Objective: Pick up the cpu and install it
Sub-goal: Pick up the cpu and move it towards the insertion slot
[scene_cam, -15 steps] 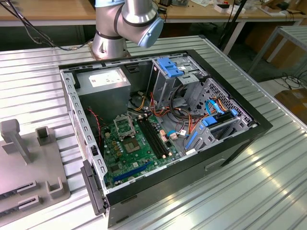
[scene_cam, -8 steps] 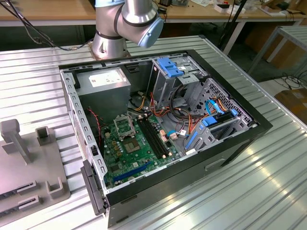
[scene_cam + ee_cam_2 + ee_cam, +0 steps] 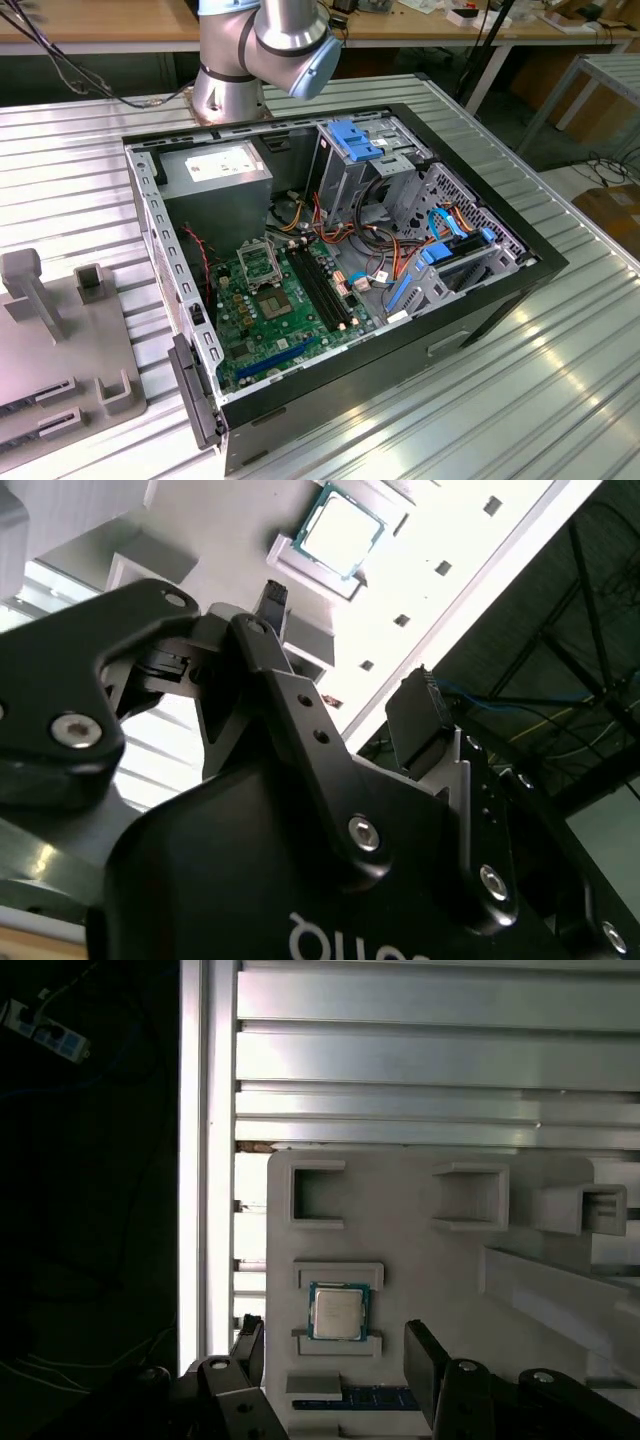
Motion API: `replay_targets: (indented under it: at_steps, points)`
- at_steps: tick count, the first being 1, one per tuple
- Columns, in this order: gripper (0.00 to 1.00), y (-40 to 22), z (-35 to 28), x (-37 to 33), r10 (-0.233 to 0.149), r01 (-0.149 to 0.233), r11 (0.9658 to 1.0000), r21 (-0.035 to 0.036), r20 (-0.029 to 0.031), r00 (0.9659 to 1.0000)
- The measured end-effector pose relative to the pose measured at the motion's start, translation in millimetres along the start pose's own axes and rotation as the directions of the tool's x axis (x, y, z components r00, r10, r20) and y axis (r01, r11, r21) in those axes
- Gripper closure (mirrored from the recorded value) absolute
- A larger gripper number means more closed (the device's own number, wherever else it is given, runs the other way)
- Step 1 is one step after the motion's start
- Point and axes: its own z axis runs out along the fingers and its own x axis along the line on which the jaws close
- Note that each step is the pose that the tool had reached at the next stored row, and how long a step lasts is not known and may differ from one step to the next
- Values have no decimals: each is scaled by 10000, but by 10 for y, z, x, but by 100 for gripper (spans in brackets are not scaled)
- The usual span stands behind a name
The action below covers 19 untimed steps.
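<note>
The cpu [image 3: 336, 1312] lies flat, silver face up, in a shallow seat on the grey plate [image 3: 420, 1260], between two raised lips and near the plate's edge; nothing touches it; the hand [image 3: 336, 1345] hangs over that seat, fingers [image 3: 424, 1358] spread wide and empty, one to each side of the chip; the step in hand looks like the approach for pickup, installing not begun; beside the plate, on the ribbed desk [image 3: 520, 400], stands the open case [image 3: 400, 375] with the socket [image 3: 258, 262] on its board [image 3: 240, 315]; a grasp, I judge, calls for a square descent, fingers meeting opposite edges of so thin a chip and clearing the lips.
</note>
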Motion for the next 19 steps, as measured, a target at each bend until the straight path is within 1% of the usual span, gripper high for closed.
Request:
replay_targets:
  at_steps: [2,17,19]
  points:
    - [33,-1,19,-15,0,0,10000,12,-1,10000]
    - [33,0,23,-18,2,-2,10000,16,3,10000]
    - [33,-3,28,-63,2,-2,10000,19,-13,10000]
